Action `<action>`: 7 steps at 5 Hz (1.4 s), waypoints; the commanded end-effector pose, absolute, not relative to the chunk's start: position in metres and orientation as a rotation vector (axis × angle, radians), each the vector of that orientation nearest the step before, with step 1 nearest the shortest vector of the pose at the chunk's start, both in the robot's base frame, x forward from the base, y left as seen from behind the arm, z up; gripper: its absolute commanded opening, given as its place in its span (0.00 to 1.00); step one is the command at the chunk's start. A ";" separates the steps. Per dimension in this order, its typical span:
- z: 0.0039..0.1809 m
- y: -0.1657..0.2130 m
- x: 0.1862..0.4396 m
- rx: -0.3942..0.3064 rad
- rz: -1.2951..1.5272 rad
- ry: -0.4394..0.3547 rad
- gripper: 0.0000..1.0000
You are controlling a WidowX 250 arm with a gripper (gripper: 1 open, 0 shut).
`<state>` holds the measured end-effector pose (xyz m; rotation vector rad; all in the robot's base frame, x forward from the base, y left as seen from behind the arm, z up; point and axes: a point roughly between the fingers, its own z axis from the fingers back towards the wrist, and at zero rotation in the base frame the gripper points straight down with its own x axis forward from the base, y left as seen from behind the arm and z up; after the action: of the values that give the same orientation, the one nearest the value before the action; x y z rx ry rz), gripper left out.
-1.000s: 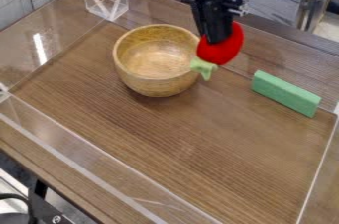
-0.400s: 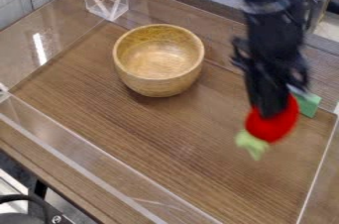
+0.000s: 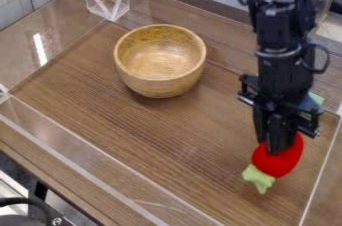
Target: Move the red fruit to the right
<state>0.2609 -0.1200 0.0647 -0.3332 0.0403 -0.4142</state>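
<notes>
Hanging low at about four o'clock on the brown wood-grain desk (image 3: 147, 160), the black tool (image 3: 278, 148) is clamped tight on the small bright red toy strawberry with its light green leafy cap (image 3: 275, 161), pointing steeply down. The fruit sits near the right-hand edge, cap hanging toward the desk; whether it touches the surface yet is hard to tell from this view.

Over at ten o'clock from the fruit, the round light wooden bowl (image 3: 160, 60) stands well apart, so the strawberry is clearly on the right side now. The flat green rectangular block (image 3: 317, 101) peeks out behind the arm at roughly one o'clock, mostly hidden.

Judging by this, the carry looks nearly done and the step in hand is the set-down. To do it well: ease straight down until the fruit rests on the wood, keep clear of the green block and the clear plastic wall along the edge, then part the jaws gently so the rounded fruit does not roll, and lift away vertically.
</notes>
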 end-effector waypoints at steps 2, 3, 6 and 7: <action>0.049 -0.110 0.269 -0.319 -0.415 0.040 0.00; 0.036 -0.110 0.272 -0.288 -0.454 0.065 0.00; 0.043 -0.091 0.272 -0.249 -0.342 0.083 1.00; 0.045 -0.088 0.272 -0.253 -0.298 0.077 1.00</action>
<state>0.2662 -0.0901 0.0305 -0.2549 0.1315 -0.3054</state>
